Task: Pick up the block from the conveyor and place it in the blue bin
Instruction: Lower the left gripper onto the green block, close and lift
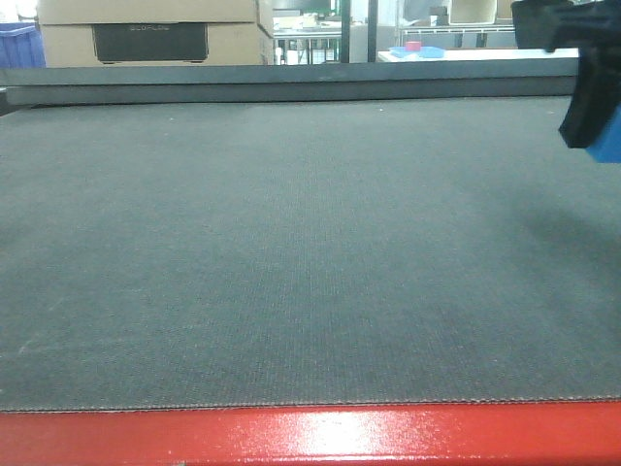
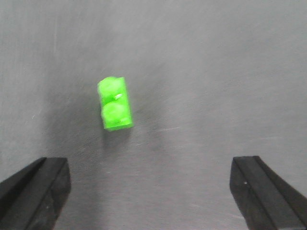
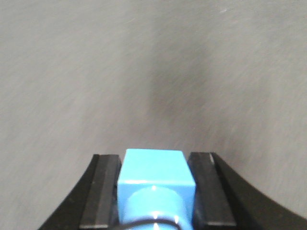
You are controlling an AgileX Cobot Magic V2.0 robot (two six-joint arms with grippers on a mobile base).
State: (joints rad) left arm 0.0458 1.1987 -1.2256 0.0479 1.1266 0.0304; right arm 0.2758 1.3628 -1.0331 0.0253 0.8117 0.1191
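A wide conveyor [image 1: 291, 252] of dark grey woven belt fills the front view, with a glossy red frame edge [image 1: 310, 435] along its near side. The grab looks done. In the right wrist view the right gripper [image 3: 153, 158] is clamped on the block [image 3: 154, 177], a small bright blue brick, with one black finger pressed flat against each of its sides. In the front view the same gripper hangs at the far right edge of the picture with a corner of blue showing at its tip, and it appears to be raised off the belt rather than resting on it. What is left, by this reading, is the carry and the drop into the blue bin. A sliver of a blue container [image 1: 19, 44] shows at the far left behind the belt, beside a cardboard box [image 1: 150, 34], but whether that is the bin cannot be told. The block's single round stud points back toward the wrist camera, so its base faces away, out past the fingertips. The body looks nearly cube-like and foreshortened, so its long axis is unclear — if there is one, it seems to run along the fingers. The left gripper [image 2: 151, 167] is spread wide and holds nothing, hovering over a green two-stud brick [image 2: 115, 104] lying on the belt.
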